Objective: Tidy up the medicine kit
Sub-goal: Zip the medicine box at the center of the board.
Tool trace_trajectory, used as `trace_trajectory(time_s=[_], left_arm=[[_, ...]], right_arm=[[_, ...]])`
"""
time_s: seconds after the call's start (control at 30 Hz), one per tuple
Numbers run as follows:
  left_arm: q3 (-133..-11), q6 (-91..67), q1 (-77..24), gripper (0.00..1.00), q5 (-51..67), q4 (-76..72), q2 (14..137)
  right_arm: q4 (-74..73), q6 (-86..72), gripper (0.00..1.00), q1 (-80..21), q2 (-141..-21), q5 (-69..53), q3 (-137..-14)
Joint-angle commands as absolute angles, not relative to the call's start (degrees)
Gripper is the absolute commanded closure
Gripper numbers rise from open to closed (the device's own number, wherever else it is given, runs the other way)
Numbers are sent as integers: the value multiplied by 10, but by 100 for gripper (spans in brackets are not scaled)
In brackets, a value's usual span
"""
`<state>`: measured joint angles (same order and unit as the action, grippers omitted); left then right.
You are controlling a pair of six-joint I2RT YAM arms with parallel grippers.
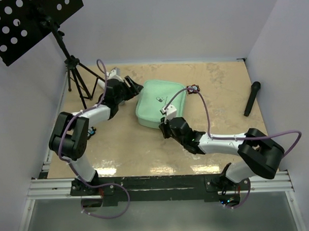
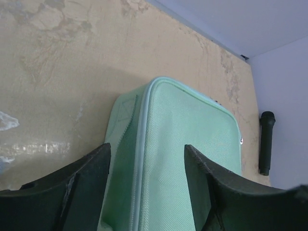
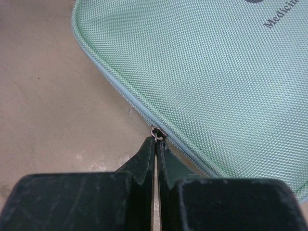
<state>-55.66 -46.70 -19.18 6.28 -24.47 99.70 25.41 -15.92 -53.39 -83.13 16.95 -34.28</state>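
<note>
The mint-green medicine kit lies flat and closed in the middle of the table. My left gripper is at its far-left corner and stands open. In the left wrist view its fingers straddle the kit along the seam, with a gap on both sides. My right gripper is at the kit's near edge. In the right wrist view it is shut on the small metal zipper pull at the edge of the kit.
A black cylinder lies by the right wall and also shows in the left wrist view. A small black-and-red gadget sits just past the kit's far-right corner. A music-stand tripod stands at far left.
</note>
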Motion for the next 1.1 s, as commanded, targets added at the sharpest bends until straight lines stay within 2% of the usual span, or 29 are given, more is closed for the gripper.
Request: trace_trajectory(time_s=[0.0,0.17,0.33,0.57,0.83,0.9,1.07], left_arm=[[-586,-462,-160,32,118,-254,998],[-636,-452,-140,27,149,-271,1045],[-743,-443,-130,29,205,-272,1136],[-826,-425,-129,28,240,-256,1209],[-907,-468,-134,26,388,-345,1316],[-917,-468,-139,30,418,-347,1330],[-894,-461,-144,51,481,-387,1334]], right_arm=[[284,-199,100,-520,-789,147,-345],[273,-236,100,-519,-781,146,-332],[268,-268,100,-519,-767,156,-315],[263,-284,100,-519,-742,157,-295],[267,-293,100,-519,-744,149,-296],[268,-293,100,-519,-742,152,-297],[272,-292,100,-519,-749,152,-304]])
